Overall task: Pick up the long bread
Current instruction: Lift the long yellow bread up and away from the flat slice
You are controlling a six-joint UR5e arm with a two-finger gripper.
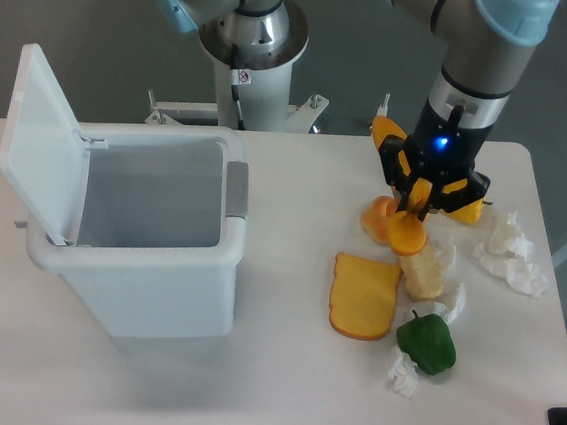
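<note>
Bread: the long bread (408, 232) was a glossy orange-yellow toy loaf with a rounded end, seen nearly end-on, so its full length was not visible.
Bread position: it hung tilted between the fingers of the hand (416, 197), its lower end above the surface (276, 393), in front of the bun and just above the pale food piece.
Hand: the hand was clenched on the long bread, with yellow-and-black fingers (400, 163) on either side of the loaf's upper part; a blue light glowed on the wrist above.
Arm: the arm (479, 61) came down from the top right of the view.
Bun: a small round orange bun (374, 219) lay on the surface just left of the loaf, partly hidden by it.
Toast: a flat orange toast slice (364, 297) lay below the loaf, apart from it.
Pale piece: a pale yellow food piece (425, 273) sat right of the toast, under the loaf's lower end.
Pepper: a green pepper (427, 344) lay near the front, beside the toast's lower corner.
Paper: crumpled white wads (509, 252) were scattered on the right side.
Bin: a white bin (148, 260) with its lid (34, 138) raised stood on the left, well apart from the food.
</note>
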